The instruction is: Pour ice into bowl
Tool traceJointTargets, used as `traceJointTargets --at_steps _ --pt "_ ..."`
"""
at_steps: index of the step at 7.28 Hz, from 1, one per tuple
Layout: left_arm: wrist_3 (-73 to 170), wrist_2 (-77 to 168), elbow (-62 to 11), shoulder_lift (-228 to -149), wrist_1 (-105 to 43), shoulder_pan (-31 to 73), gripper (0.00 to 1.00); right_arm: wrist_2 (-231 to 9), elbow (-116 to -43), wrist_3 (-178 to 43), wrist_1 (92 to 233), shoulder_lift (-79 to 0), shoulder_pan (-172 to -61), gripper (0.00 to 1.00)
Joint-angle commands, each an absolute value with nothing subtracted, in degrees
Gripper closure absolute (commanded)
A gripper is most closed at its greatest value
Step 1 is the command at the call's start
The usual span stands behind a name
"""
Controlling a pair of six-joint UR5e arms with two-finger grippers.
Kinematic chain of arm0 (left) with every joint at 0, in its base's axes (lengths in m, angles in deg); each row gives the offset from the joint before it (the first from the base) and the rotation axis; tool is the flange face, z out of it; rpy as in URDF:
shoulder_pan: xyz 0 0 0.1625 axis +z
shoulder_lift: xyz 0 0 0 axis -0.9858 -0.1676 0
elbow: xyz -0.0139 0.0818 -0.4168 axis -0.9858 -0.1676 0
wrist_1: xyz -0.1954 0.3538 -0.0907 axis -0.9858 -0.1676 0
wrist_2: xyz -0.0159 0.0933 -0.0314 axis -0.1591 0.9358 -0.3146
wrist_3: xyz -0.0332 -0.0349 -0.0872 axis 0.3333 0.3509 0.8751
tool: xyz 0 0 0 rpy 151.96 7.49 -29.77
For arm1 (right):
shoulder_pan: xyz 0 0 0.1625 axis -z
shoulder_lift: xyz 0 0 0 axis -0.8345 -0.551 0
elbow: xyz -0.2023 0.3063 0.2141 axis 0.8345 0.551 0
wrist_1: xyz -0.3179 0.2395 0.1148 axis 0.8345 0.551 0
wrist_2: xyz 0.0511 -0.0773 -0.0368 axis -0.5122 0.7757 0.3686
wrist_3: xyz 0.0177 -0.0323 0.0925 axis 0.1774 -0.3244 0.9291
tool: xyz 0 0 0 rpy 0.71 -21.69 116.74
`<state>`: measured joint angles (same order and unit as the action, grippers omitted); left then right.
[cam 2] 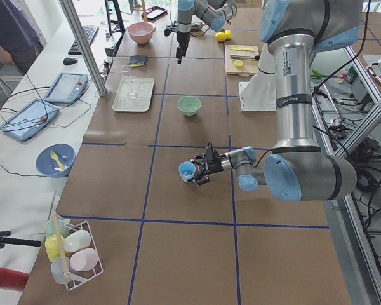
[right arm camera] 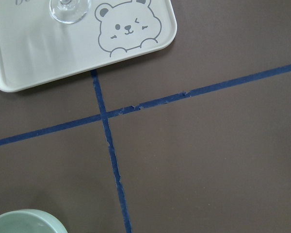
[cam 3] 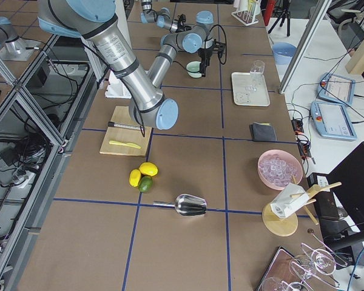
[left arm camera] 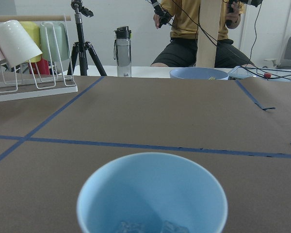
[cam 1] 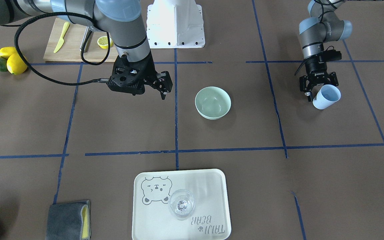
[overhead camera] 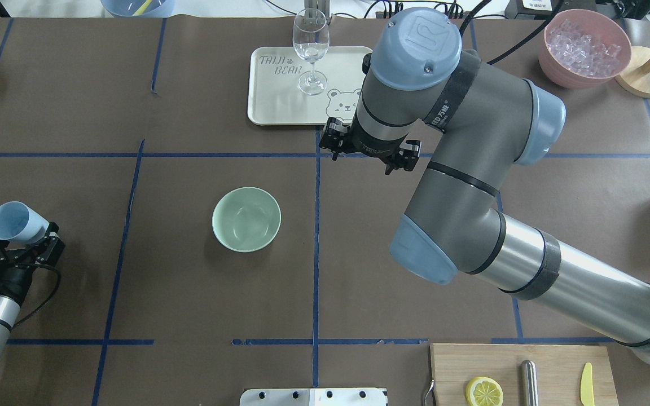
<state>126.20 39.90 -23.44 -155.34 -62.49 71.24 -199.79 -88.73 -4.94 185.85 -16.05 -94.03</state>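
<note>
The pale mint-green bowl (cam 1: 213, 102) stands upright and looks empty near the table's middle; it also shows in the overhead view (overhead camera: 246, 219). My left gripper (cam 1: 315, 87) is open around a light blue cup (cam 1: 327, 96), tilted, low over the table and well to the bowl's side. A few clear ice cubes (left arm camera: 150, 227) lie in the cup's bottom. My right gripper (cam 1: 163, 95) hangs above the table beside the bowl, its fingers wide apart and holding nothing. More ice (overhead camera: 583, 44) fills a pink container.
A cream bear tray (cam 1: 212, 186) carries a clear stemmed glass (cam 1: 181, 204). A cutting board (cam 1: 75, 43) holds a knife and a lemon half. Lemons and a lime (cam 1: 7, 60), a folded cloth (cam 1: 68, 224) and a metal scoop (cam 3: 188, 205) lie at the table's edges.
</note>
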Motion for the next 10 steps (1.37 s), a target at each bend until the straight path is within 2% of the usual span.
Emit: traceJointTargets --at_steps 1,6,7,9,10 --pt "126.2 41.7 -22.8 -155.2 -62.8 70.9 0.02 -199.9 -88.8 -4.9 185.9 -15.9 -94.1 0.0" --pt "126.4 44.2 -21.8 -154.9 -63.1 70.9 0.03 -199.6 -88.9 -4.9 185.9 -16.5 -94.1 0.0" --pt "126.3 44.1 -21.7 -154.9 -63.1 70.9 0.12 -199.6 -88.9 -4.9 185.8 -16.6 -94.1 0.0" --pt "126.2 43.9 -22.2 -154.9 -63.1 70.9 0.68 -199.6 -88.9 -4.9 185.8 -16.6 -94.1 0.0" --pt "126.1 43.8 -22.8 -154.9 -63.2 70.8 0.9 -199.6 -88.9 -4.9 185.8 -16.6 -94.2 0.0"
